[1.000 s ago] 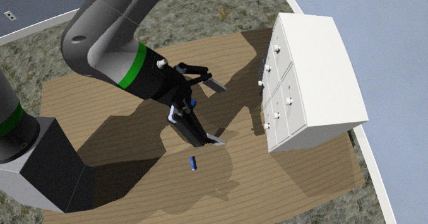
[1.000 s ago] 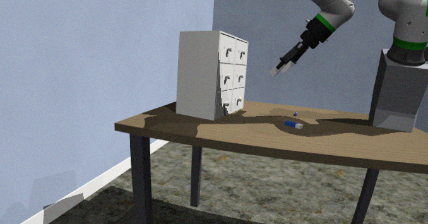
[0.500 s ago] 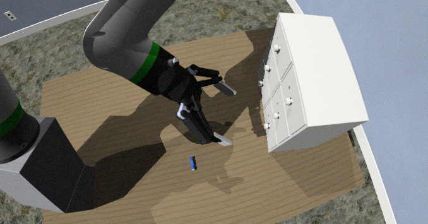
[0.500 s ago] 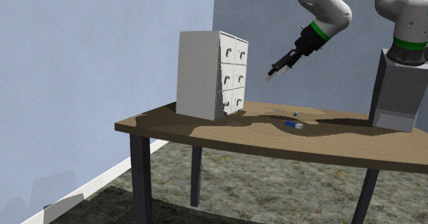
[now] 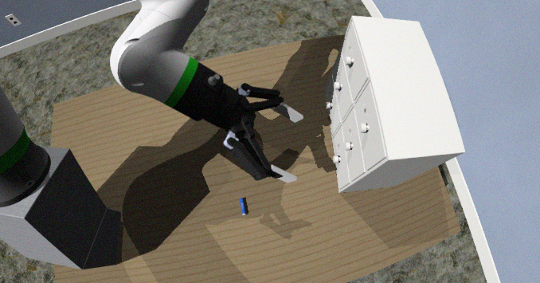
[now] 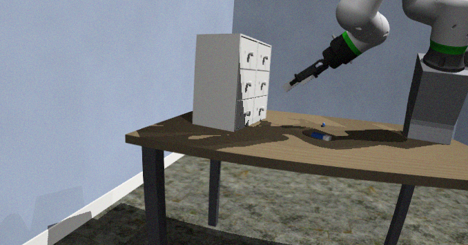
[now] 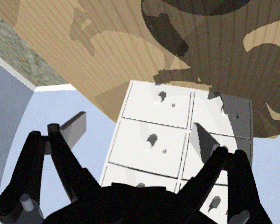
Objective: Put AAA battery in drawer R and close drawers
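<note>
The AAA battery (image 5: pixel 243 206) (image 6: pixel 323 123) is a thin blue cylinder lying on the wooden table (image 5: pixel 95 114) (image 6: pixel 379 161), well in front of the chest. The small white chest (image 5: pixel 402 82) (image 6: pixel 214 81) (image 7: pixel 145 104) stands upright at the table's end, with two columns of knobbed drawers, all looking pushed in. I cannot read the drawer marks. My gripper (image 5: pixel 290 146) (image 6: pixel 289 85) (image 7: pixel 139 127) is open and empty. It hangs in the air, pointed at the chest's front, a short way off it and above the battery's height.
A blue and white block (image 6: pixel 321 136) lies on the table between the chest and the robot's grey pedestal (image 5: pixel 60 202) (image 6: pixel 433 102); the arm hides it in the top view. The chest stands near the table's edge.
</note>
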Available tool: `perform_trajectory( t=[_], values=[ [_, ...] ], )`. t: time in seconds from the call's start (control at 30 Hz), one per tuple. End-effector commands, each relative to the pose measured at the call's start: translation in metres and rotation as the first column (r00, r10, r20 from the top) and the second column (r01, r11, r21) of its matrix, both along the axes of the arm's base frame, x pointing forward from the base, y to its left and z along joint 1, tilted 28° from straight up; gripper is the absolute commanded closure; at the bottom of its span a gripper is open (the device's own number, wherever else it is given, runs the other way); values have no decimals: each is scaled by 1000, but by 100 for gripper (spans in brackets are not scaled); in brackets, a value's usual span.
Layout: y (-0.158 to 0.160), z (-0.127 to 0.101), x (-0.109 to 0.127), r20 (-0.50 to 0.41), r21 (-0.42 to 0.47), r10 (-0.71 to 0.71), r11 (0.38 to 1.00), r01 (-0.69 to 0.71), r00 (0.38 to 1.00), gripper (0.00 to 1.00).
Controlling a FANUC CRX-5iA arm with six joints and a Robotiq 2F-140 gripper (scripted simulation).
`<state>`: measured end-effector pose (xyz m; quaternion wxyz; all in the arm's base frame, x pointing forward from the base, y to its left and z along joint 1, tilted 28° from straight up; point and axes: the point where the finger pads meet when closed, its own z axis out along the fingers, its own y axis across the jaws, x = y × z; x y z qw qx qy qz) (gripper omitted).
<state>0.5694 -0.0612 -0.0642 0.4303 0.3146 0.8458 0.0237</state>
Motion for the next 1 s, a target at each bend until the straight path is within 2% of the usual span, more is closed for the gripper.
perform_trajectory(
  t=[0.0,0.27,0.33,0.97],
  values=[
    [-3,-4,-3,272,-19,42,999,-39,961,80],
    [-3,-4,-3,344,-29,51,999,-44,938,80],
    [-3,-4,-3,399,-32,64,998,-55,915,80],
    [-1,-10,3,399,-32,64,998,-55,915,80]
  ],
)
